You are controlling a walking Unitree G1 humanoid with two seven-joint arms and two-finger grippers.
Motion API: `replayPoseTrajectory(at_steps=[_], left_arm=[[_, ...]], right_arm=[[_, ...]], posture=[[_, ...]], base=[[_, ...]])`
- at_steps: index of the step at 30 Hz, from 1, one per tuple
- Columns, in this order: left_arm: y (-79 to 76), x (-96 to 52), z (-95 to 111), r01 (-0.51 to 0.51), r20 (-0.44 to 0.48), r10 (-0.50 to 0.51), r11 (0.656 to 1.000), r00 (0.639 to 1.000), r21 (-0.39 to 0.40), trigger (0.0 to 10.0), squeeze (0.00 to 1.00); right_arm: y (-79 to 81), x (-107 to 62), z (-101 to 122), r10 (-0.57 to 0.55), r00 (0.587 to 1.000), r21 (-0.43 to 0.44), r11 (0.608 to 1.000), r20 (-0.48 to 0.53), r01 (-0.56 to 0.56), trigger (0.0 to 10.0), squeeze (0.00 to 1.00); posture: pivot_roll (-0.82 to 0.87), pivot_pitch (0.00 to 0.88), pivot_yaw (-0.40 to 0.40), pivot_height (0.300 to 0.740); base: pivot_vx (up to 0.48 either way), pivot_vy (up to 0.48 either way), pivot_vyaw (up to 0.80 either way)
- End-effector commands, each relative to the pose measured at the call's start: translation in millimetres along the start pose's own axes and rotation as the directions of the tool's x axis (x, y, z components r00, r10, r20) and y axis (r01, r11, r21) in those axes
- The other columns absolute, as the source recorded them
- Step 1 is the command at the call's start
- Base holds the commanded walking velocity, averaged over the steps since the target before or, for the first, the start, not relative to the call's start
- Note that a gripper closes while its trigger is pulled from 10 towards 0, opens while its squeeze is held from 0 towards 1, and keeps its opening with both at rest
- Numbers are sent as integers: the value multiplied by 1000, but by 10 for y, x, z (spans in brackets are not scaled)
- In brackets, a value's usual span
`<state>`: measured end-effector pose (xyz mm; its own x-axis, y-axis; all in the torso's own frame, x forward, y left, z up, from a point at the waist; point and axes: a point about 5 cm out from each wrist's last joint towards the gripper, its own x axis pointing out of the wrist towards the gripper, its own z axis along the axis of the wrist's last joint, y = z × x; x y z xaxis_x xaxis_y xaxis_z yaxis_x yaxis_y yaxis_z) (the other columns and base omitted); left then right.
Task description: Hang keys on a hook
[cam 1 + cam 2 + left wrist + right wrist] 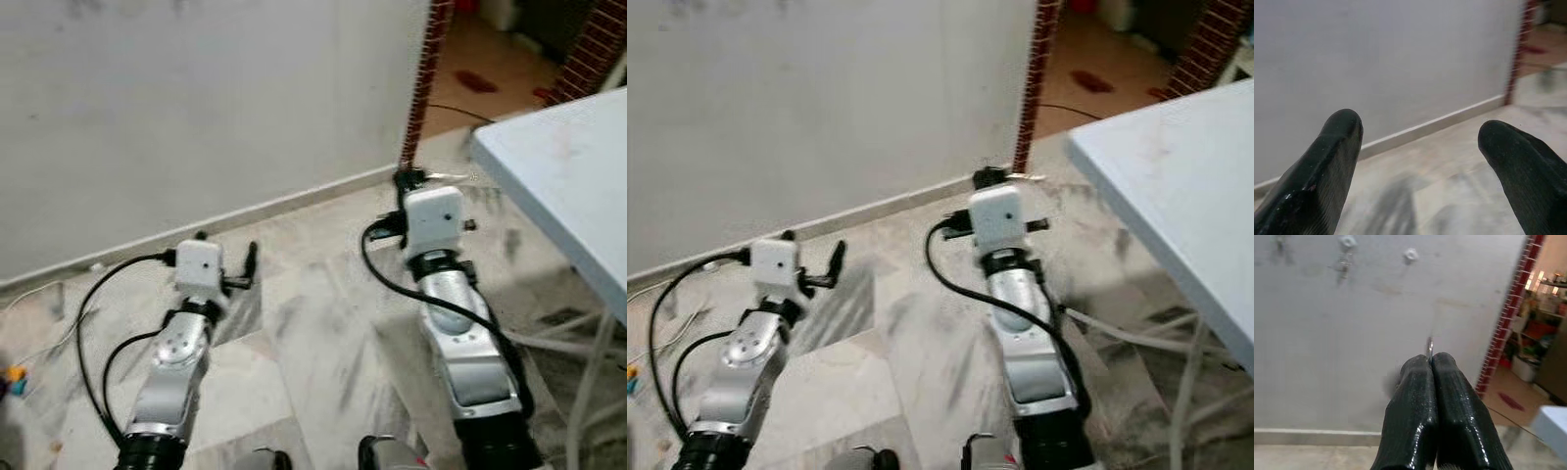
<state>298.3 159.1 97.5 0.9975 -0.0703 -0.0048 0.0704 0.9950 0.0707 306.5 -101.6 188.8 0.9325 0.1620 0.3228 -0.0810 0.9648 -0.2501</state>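
Observation:
My right gripper (1431, 360) is shut, and a thin metal key ring (1429, 347) sticks out between its fingertips; the keys themselves are hidden. It is held out toward the white wall, a little higher than the table top. High on that wall are small white hooks (1410, 255), and one more hook (1346, 243) has something small hanging under it. My left gripper (1420, 142) is open with nothing between its fingers. It points at the base of the wall, left of the right arm (227, 248).
A white folding table (563, 171) stands close on the right, its legs (588, 377) beside my right arm. A red brick pillar (427, 69) ends the wall, with a doorway beyond. Cables (44, 294) lie on the marble floor at far left.

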Motion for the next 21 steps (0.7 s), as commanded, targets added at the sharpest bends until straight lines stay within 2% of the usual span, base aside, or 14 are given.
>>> replayPoseTrajectory(at_steps=[1, 17, 21], left_arm=[[32, -18, -41, -18, -8, 18, 1000, 1000, 19, 10000, 0], [78, 4, -113, -53, -21, 54, 998, 998, 27, 10000, 0], [103, 24, -95, -78, -3, 78, 995, 997, 63, 10000, 0]], right_arm=[[-15, 8, 19, 4, 1000, 2, 1000, 12, -4, 10000, 0], [8, 23, -12, 23, 1000, 0, 1000, 3, -23, 10000, 0], [10, 23, -12, 23, 1000, 4, 1000, 3, -23, 10000, 0]], posture=[[-51, 180, 78, 740], [-53, 176, 64, 740], [-55, 178, 62, 740]], base=[[0, 0, 0], [0, 0, 0], [0, 0, 0]])
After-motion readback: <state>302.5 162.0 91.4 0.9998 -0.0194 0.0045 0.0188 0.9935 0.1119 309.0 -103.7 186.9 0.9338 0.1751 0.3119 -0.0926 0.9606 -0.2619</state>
